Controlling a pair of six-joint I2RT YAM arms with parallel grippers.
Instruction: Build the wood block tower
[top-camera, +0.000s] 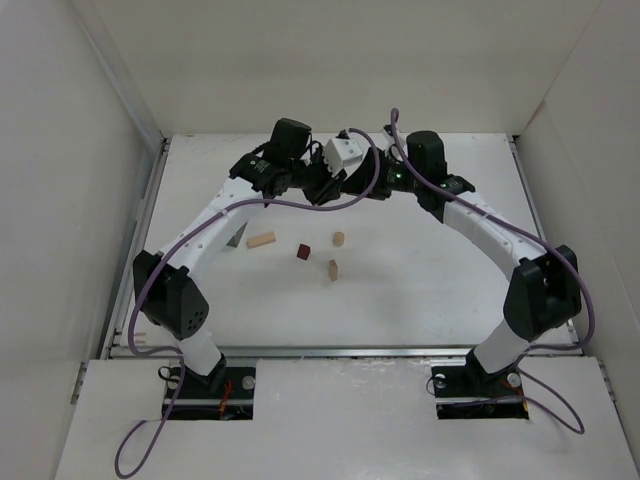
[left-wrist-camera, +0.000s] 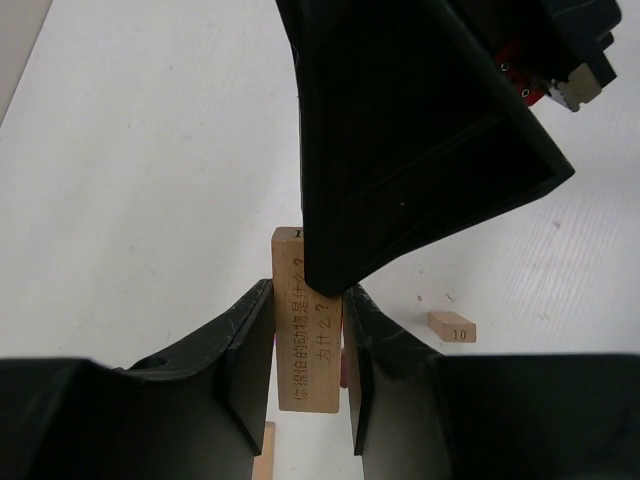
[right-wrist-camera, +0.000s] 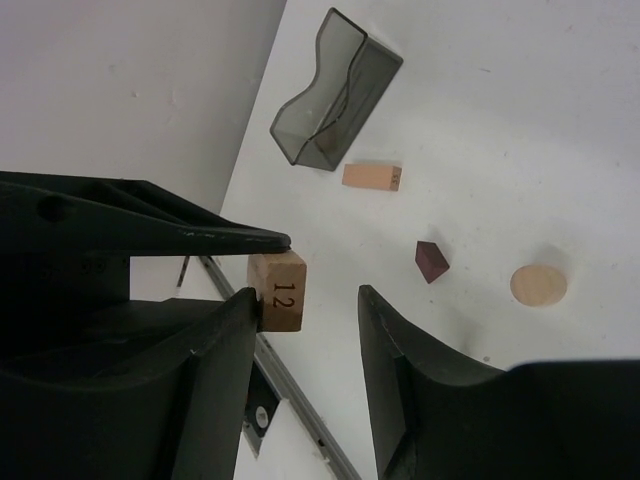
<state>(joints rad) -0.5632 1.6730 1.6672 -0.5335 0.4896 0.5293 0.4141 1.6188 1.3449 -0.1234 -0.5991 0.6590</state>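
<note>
My left gripper (left-wrist-camera: 308, 296) is shut on a pale flat plank (left-wrist-camera: 305, 340) with printed characters and holds it in the air at the far middle of the table. The plank's end, marked 12 (right-wrist-camera: 277, 291), lies between the open jaws of my right gripper (right-wrist-camera: 307, 295), against its left finger. Both grippers meet in the top view, the left (top-camera: 318, 188) and the right (top-camera: 345, 186). On the table lie a dark red-brown cube (top-camera: 303, 251), a pale round upright (top-camera: 338, 239), a pale block (top-camera: 333, 269) and another pale block (top-camera: 261, 239).
A grey tray (top-camera: 237, 237) lies tipped left of the blocks and shows in the right wrist view (right-wrist-camera: 335, 90). White walls close in the table on the left, back and right. A metal rail (top-camera: 340, 350) runs along the near edge.
</note>
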